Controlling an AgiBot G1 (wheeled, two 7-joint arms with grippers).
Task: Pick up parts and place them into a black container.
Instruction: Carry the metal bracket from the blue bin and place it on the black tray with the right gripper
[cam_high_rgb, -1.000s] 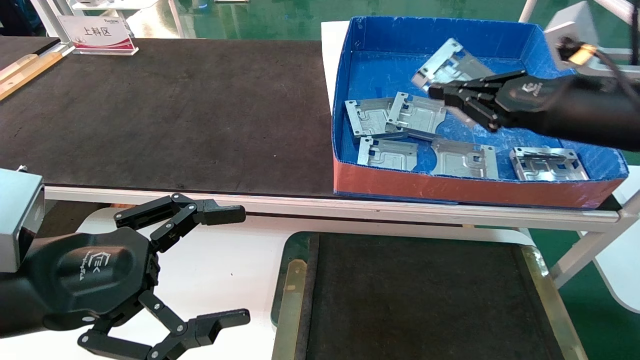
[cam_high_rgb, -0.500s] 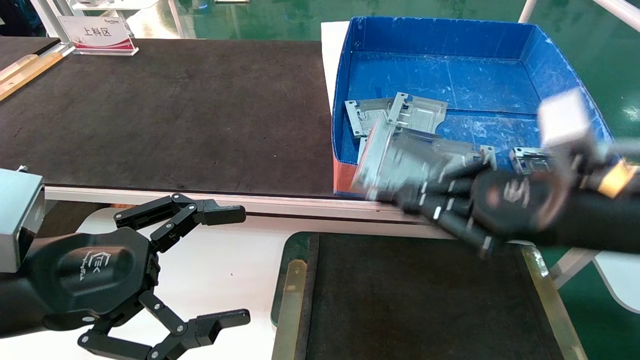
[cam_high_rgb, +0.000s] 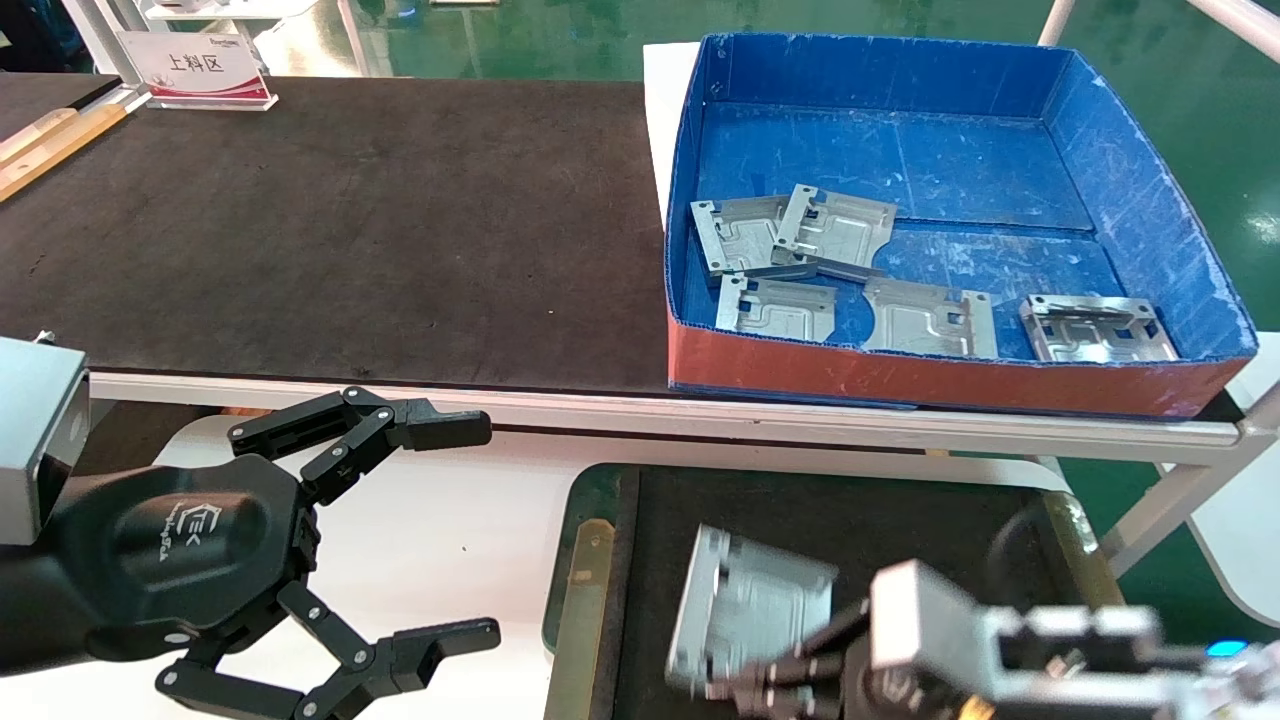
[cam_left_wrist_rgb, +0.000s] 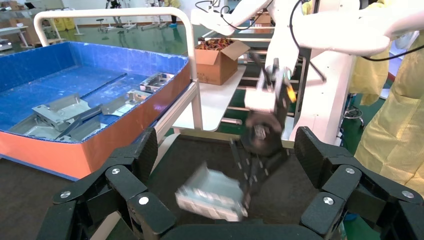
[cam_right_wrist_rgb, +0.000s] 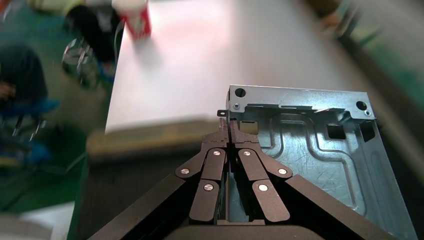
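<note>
Now pinching one part (cam_right_wrist_rgb: 320, 150) by its edge, fingers (cam_right_wrist_rgb: 240, 150) pressed together: right gripper (cam_high_rgb: 790, 670), low over the black container (cam_high_rgb: 860, 520), near its front. Spread wide, parked left of container: left gripper (cam_high_rgb: 440, 530). Five more parts (cam_high_rgb: 800, 240) lying in blue box (cam_high_rgb: 900, 70) on worktop (cam_high_rgb: 350, 230).

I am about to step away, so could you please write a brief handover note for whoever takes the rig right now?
Right gripper: shut on one metal plate, carried over the black container, not yet released.
Left gripper: open, parked left of the container.
Five plates remain in the blue box.
No plate lies in the container.
Still to do: release this plate, then move the other five.
</note>
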